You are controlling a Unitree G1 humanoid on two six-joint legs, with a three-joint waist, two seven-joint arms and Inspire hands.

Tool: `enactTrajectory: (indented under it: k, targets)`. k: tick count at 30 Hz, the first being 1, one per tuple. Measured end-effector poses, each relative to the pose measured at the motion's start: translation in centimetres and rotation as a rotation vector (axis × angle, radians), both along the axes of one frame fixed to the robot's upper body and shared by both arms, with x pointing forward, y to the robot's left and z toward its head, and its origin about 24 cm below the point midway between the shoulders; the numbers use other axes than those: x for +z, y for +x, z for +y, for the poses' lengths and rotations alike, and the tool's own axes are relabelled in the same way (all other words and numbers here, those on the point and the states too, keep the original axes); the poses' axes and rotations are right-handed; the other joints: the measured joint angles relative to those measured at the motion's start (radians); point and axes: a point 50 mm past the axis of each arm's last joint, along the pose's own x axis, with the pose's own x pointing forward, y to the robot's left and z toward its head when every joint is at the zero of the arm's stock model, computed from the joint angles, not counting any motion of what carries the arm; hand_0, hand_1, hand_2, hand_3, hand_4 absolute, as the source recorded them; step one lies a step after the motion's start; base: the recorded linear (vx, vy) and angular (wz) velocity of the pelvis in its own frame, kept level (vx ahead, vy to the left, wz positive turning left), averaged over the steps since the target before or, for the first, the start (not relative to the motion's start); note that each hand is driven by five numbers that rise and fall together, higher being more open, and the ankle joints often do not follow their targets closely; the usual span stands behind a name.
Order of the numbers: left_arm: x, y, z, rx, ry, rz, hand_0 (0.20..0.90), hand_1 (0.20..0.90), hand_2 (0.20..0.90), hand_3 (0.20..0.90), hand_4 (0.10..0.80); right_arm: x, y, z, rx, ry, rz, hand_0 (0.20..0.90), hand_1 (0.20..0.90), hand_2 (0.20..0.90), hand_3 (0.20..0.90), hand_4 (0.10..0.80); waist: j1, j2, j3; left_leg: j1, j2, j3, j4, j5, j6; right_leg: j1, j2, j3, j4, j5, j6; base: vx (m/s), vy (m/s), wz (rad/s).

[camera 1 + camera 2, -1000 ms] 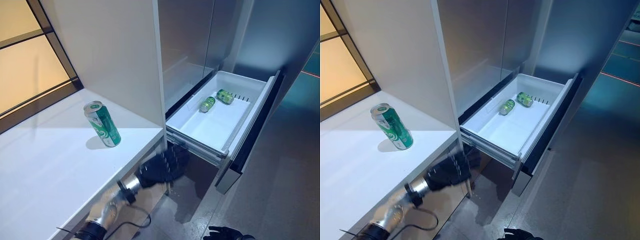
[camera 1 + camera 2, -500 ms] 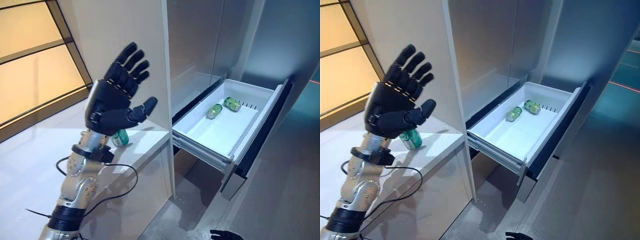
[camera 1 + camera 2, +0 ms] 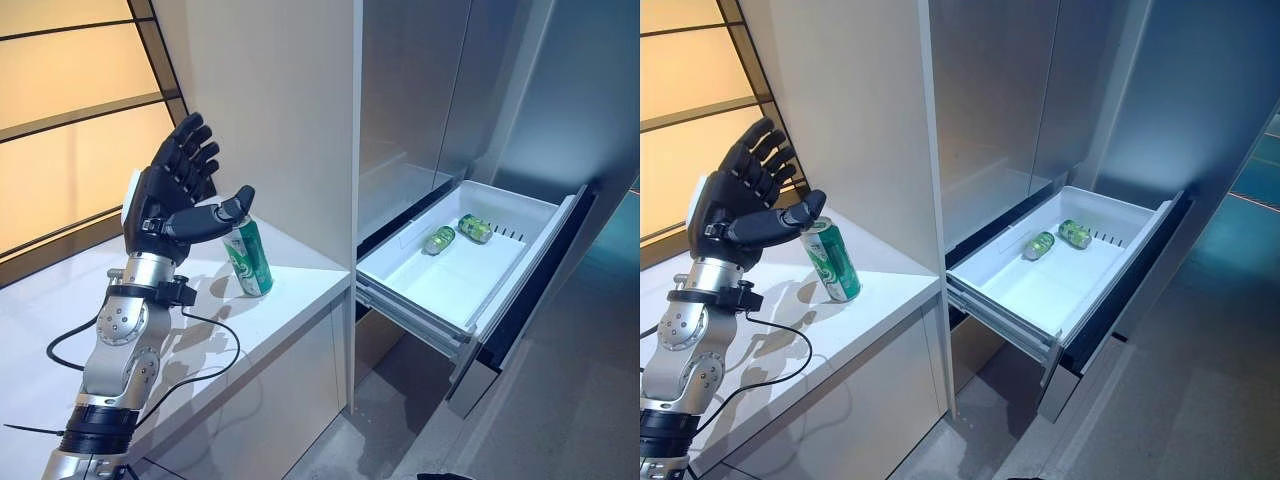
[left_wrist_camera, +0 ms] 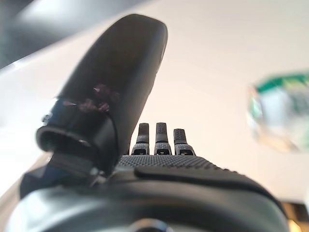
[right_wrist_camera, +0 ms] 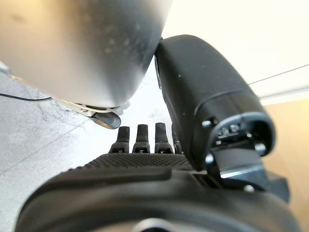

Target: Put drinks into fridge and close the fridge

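A green can [image 3: 248, 258] stands upright on the white counter [image 3: 300, 295], close to the tall white panel. My left hand [image 3: 172, 195] is open and raised just left of the can, with its thumb tip by the can's top. In the left wrist view the fingers [image 4: 157, 140] are straight and the can [image 4: 277, 116] lies off to the side. The fridge drawer [image 3: 420, 305] is pulled out at the right, with green cans [image 3: 440, 239] lying at its far end. My right hand [image 5: 140, 164] hangs low over the floor with straight fingers.
A tall white panel [image 3: 280, 120] rises between the counter and the steel-fronted fridge [image 3: 420, 90]. The open drawer's dark front [image 3: 520, 300] juts into the grey floor space [image 3: 560, 400]. A window [image 3: 70, 120] runs behind the counter.
My left hand rose from below the counter's edge to above it, then moved left, still raised, beside the can. The view has also shifted, so the can and drawer sit elsewhere in it.
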Motion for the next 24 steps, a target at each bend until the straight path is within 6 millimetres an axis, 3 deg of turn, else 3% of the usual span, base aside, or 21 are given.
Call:
enactTrajectory:
  k: [10, 24]
  targets:
    - [-2.0, 0.4, 1.4, 0.004, -0.008, 0.126, 0.900, 0.900, 0.900, 0.900, 0.800, 0.0, 0.2, 0.3, 0.002, 0.007, 0.002, 0.900, 0.900, 0.900, 0.900, 0.800, 0.008, -0.017, 0.011, 0.003, -0.001, 0.000, 0.000, 0.000, 0.000, -0.001, 0.000, 0.000, 0.000, 0.001, -0.001, 0.000, 0.000, 0.00]
    - [-2.7, 0.5, 2.2, -0.086, 0.040, 0.225, 0.900, 0.900, 0.900, 0.900, 0.800, 0.2, 1.0, 0.6, 0.009, 0.015, -0.009, 0.900, 0.900, 0.900, 0.900, 0.800, -0.013, -0.028, 0.024, 0.001, -0.001, 0.001, 0.000, 0.000, 0.000, -0.004, 0.000, 0.001, 0.001, 0.001, -0.001, 0.000, 0.000, 0.00]
